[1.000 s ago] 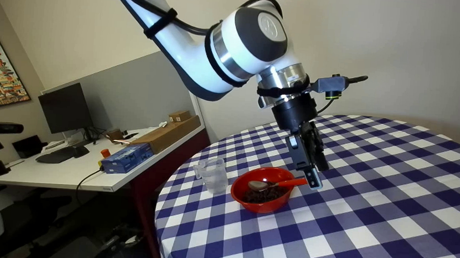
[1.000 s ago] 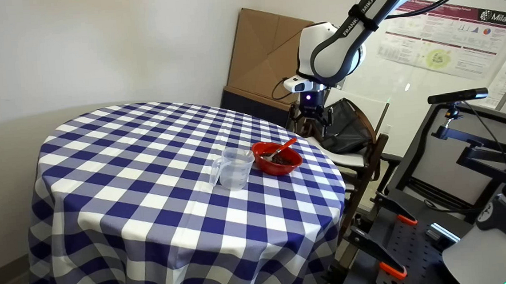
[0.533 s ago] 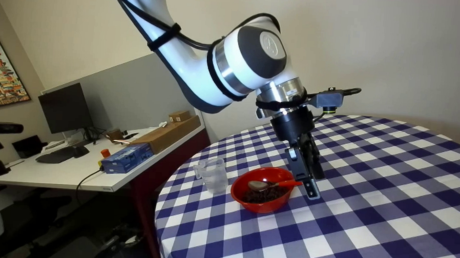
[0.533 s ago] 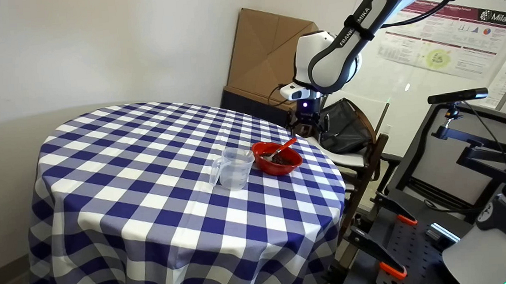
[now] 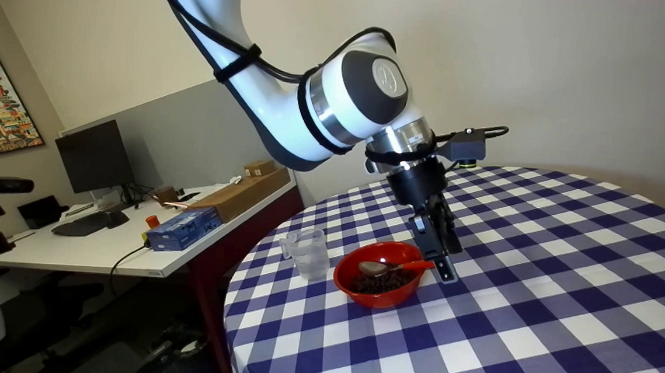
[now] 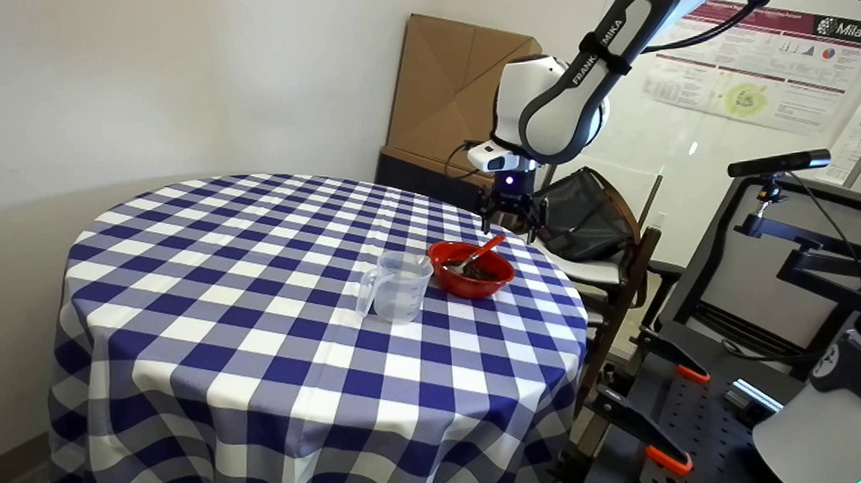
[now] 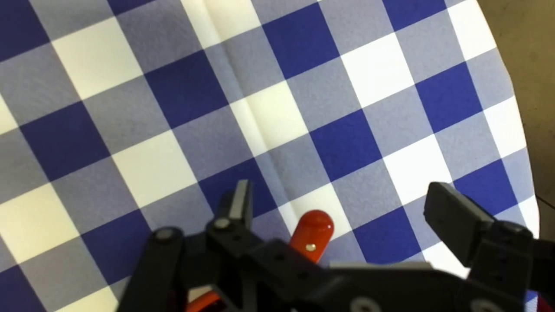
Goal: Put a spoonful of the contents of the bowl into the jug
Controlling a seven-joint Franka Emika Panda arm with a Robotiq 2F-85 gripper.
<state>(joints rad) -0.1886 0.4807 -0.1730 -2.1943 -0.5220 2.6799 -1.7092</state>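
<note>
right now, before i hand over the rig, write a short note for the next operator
Claw: open, holding nothing; in the wrist view the end of the spoon shows between its jaws.
Things: spoon lies in the red bowl, on the dark contents, sticking out past the rim; clear jug stands beside the bowl.
Done: no transfer visible; no dark contents show in the jug.
Left: grip spoon, scoop, tip a spoonful into the jug.

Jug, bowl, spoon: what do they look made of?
Jug: likely plastic, hazy finish, from its cloudy see-through walls; glass not ruled out.
Bowl: probably glossy red plastic, given the bright highlight inside; glazed ceramic possible.
Spoon handle: likely smooth, shiny red plastic, by the reflection on its rounded end in wrist view.
Spoon head: seemingly smooth metal, by its grey sheen.
</note>
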